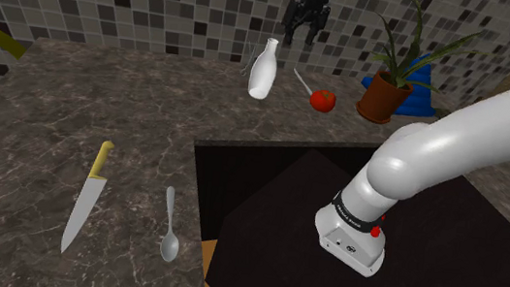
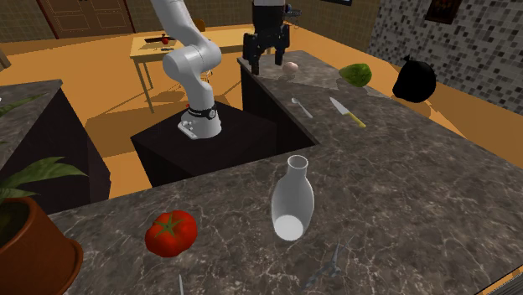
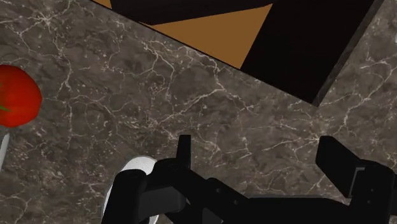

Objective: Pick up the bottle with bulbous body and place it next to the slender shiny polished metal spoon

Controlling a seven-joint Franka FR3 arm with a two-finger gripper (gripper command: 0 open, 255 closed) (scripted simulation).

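The white bulbous bottle (image 1: 263,70) stands on the dark marbled table (image 1: 26,172) near a red tomato (image 1: 322,100); the black pincer (image 1: 304,34) hovers open nearby. Stiff, likely slick (maybe fragile): clasp its neck.

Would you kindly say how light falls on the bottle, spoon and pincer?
Shoulder view: the bottle looks bright white, the spoon pale grey. Second exterior view: the bottle is greyer, with one bright patch near its base. Wrist view: the open pincer is flat black, without glare.
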